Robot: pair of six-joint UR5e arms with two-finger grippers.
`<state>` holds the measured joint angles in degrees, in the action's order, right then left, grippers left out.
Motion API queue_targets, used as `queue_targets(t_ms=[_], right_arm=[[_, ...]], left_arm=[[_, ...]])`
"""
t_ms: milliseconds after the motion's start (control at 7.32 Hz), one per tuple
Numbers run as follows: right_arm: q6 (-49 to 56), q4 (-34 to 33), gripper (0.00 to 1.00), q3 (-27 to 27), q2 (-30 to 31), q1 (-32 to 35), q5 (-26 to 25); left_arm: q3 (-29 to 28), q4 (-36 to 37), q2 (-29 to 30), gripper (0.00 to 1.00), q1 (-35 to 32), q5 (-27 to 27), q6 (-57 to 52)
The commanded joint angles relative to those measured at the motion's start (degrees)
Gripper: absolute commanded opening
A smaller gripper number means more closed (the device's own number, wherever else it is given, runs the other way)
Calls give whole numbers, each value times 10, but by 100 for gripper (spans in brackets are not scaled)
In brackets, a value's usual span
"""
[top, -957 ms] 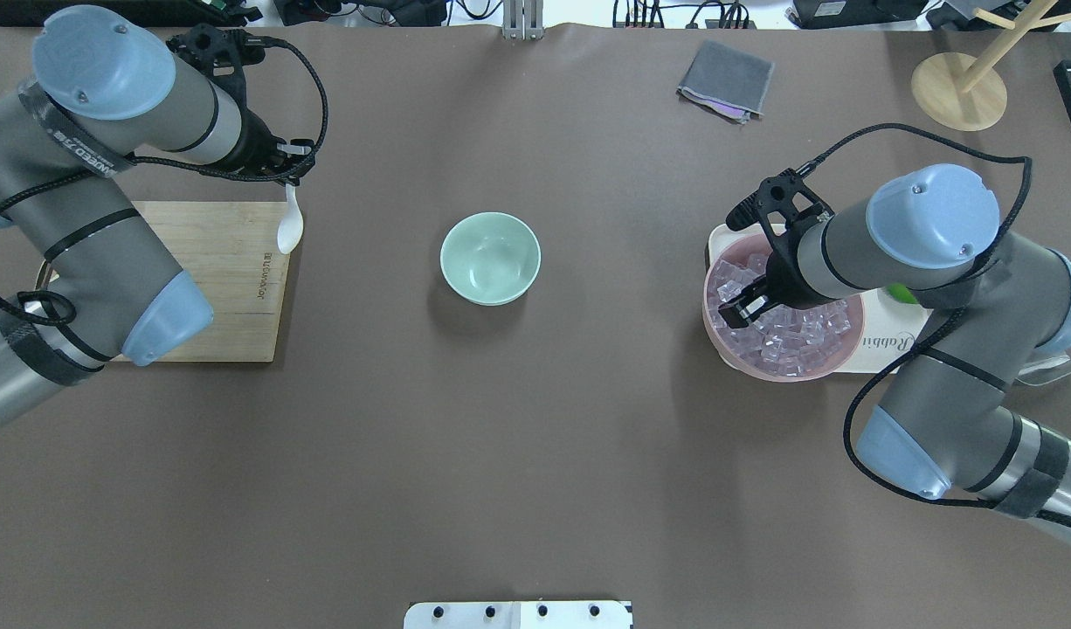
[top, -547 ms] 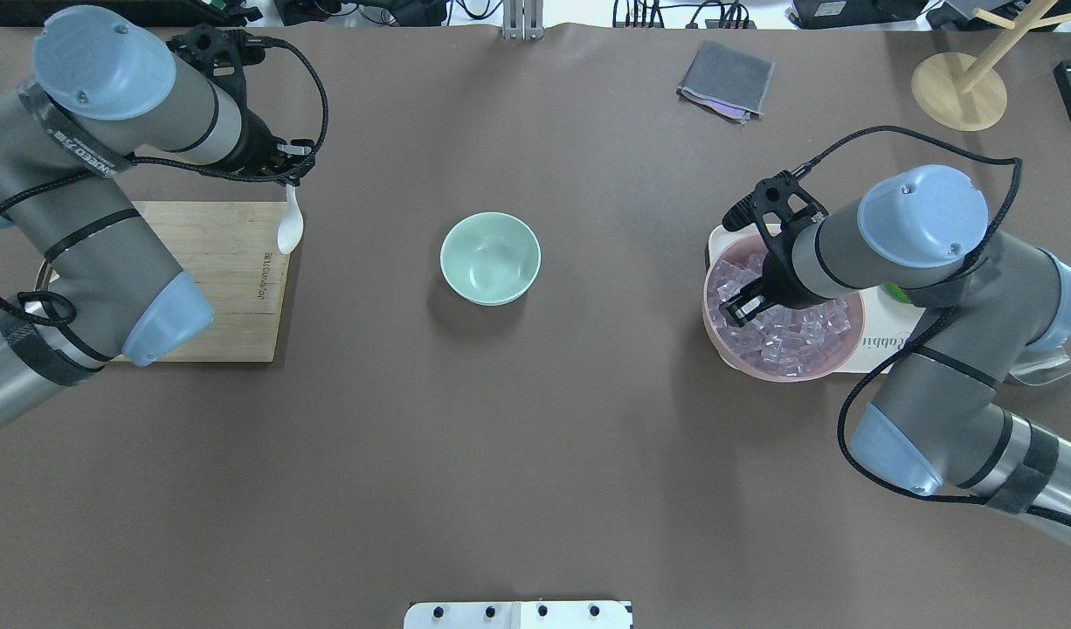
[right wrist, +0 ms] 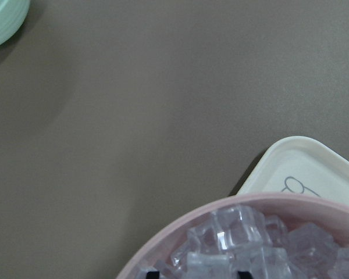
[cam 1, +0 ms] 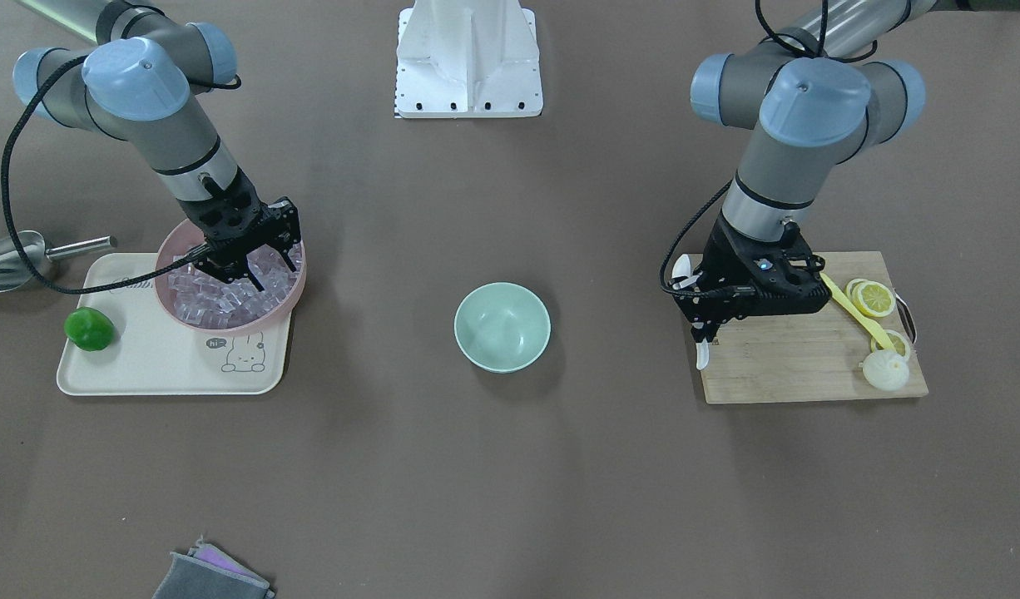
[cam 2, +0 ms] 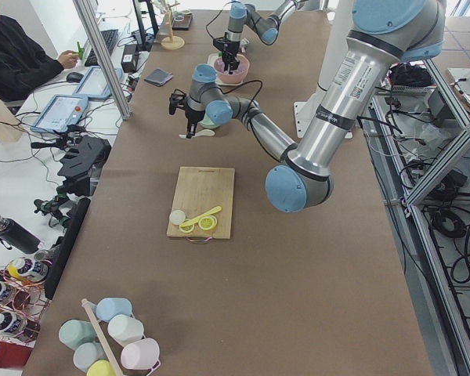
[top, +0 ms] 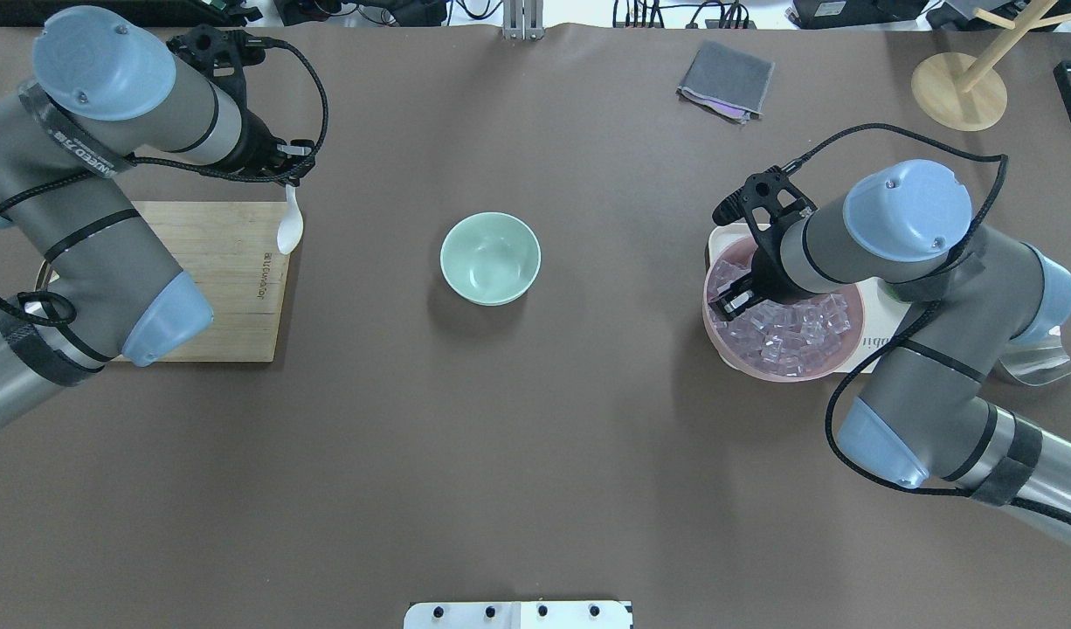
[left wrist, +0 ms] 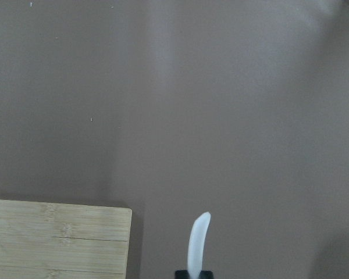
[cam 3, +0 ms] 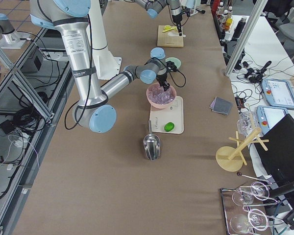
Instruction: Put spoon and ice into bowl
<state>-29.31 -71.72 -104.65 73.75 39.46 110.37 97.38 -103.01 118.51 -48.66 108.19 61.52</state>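
My left gripper (top: 289, 182) is shut on the white spoon (top: 289, 229), which hangs from it over the far right corner of the wooden cutting board (top: 203, 279). The spoon also shows in the front view (cam 1: 703, 353) and the left wrist view (left wrist: 196, 247). The mint-green bowl (top: 490, 259) stands empty at the table's middle. My right gripper (top: 728, 304) is down in the pink bowl (top: 798, 374) among the ice (top: 789, 336). In the right wrist view its fingertips stand narrowly apart with an ice cube (right wrist: 209, 261) between them.
The pink bowl stands on a cream tray (cam 1: 169, 366) with a green fruit (cam 1: 89, 328). A metal scoop (cam 1: 11, 258) lies beside the tray. Lemon slices (cam 1: 874, 298), a yellow utensil (cam 1: 851, 312) and a white bun (cam 1: 884, 370) lie on the board. A grey cloth (top: 726, 79) and a wooden stand (top: 959, 92) are at the far right.
My right gripper has shifted a little toward the left rim of the pink bowl, in among the ice. The left arm and the spoon have not moved.
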Motion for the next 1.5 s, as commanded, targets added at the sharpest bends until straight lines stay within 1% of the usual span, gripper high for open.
queue_targets(t_ms=[0, 137, 273, 410, 547, 820, 957, 1230, 1367], right_arm=[[0, 0, 54, 8, -1, -1, -1], [0, 0, 54, 7, -1, -1, -5], [-1, -1, 49, 7, -1, -1, -5], [-1, 0, 21, 7, -1, -1, -6], [-8, 0, 0, 7, -1, -1, -6], [-16, 0, 0, 0, -2, 2, -4], [-22, -5, 0, -7, -16, 17, 5], [-28, -9, 0, -27, -21, 62, 63], [-63, -15, 0, -25, -39, 70, 65]], left_arm=[[0, 0, 1, 0, 0, 0, 0], [0, 0, 1, 0, 0, 0, 0], [0, 0, 1, 0, 0, 0, 0], [0, 0, 1, 0, 0, 0, 0], [0, 0, 1, 0, 0, 0, 0], [2, 0, 1, 0, 0, 0, 0], [3, 0, 1, 0, 0, 11, 0], [-14, 0, 30, 0, 3, 14, 10], [-48, -7, 64, 0, 15, 12, 63]])
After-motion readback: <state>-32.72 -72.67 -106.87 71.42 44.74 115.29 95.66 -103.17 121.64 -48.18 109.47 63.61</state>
